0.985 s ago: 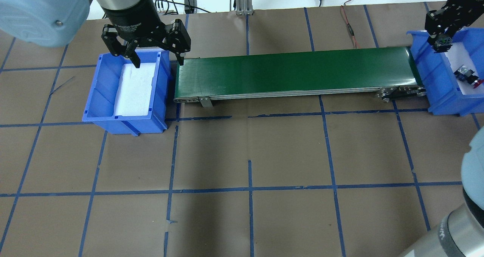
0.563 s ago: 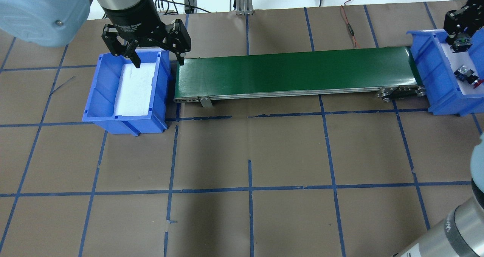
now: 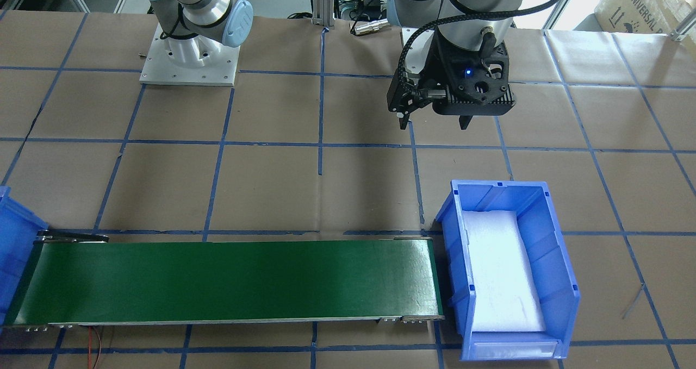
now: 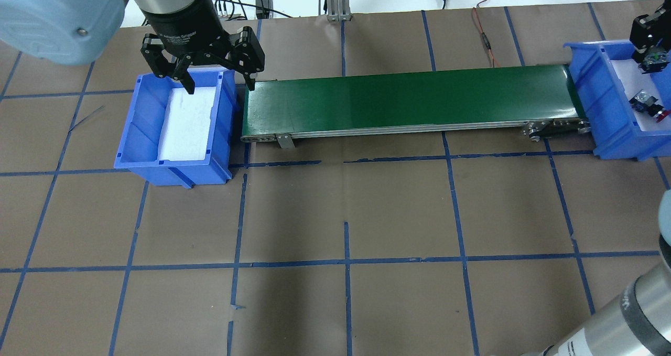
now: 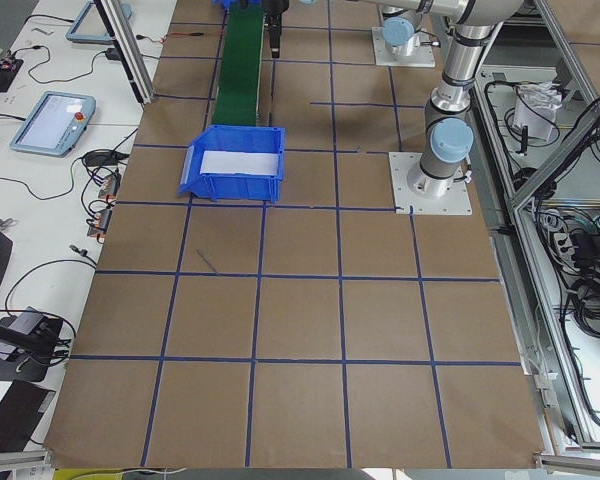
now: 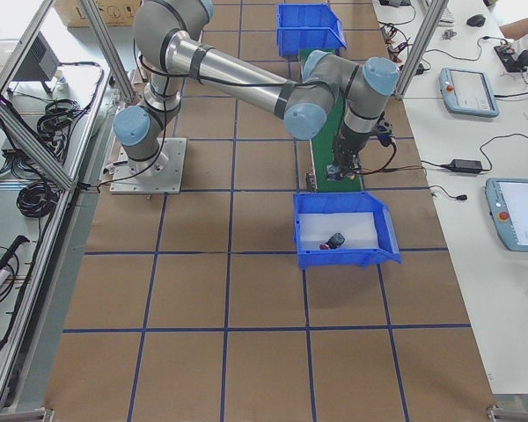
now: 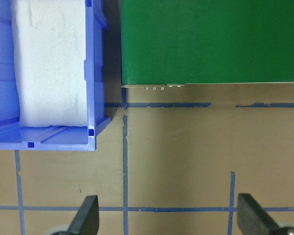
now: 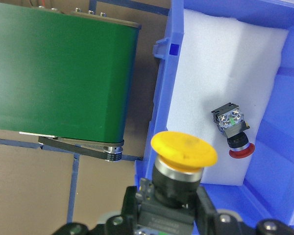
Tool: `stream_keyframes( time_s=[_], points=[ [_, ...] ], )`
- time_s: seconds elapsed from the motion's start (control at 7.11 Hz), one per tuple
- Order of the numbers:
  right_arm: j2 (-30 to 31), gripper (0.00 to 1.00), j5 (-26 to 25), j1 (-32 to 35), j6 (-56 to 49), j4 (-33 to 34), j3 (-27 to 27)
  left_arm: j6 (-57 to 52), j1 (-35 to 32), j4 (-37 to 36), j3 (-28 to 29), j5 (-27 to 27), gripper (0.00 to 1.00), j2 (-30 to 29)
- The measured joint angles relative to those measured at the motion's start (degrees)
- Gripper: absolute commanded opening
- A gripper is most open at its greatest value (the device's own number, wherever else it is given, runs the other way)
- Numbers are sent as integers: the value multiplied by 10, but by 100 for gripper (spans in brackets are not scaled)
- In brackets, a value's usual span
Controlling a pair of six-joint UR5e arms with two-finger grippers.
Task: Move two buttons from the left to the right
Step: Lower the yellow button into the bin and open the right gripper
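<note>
Yellow mushroom-capped push-button held over the blue plastic bin at right
It is clamped by the right gripper; the red-capped button lies nearer on the foam below. The left gripper is spread wide.

yellow mushroom-capped push-button: smooth plastic cap | blue plastic bin: glossy | white foam pad: matt, grainy | green conveyor belt: matt | brown paper table cover: matt

A robotics lab, shown by teach pendants and aluminium framing.
</note>
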State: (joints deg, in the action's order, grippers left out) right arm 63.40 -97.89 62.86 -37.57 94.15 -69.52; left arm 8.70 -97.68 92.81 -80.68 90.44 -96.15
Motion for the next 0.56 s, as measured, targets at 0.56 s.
stream_keyframes(
  time_s=[0.56],
  points=[
    [-72, 12, 30, -44, -44, 37, 34, 0, 0, 0, 0, 1, 100, 1]
  ],
)
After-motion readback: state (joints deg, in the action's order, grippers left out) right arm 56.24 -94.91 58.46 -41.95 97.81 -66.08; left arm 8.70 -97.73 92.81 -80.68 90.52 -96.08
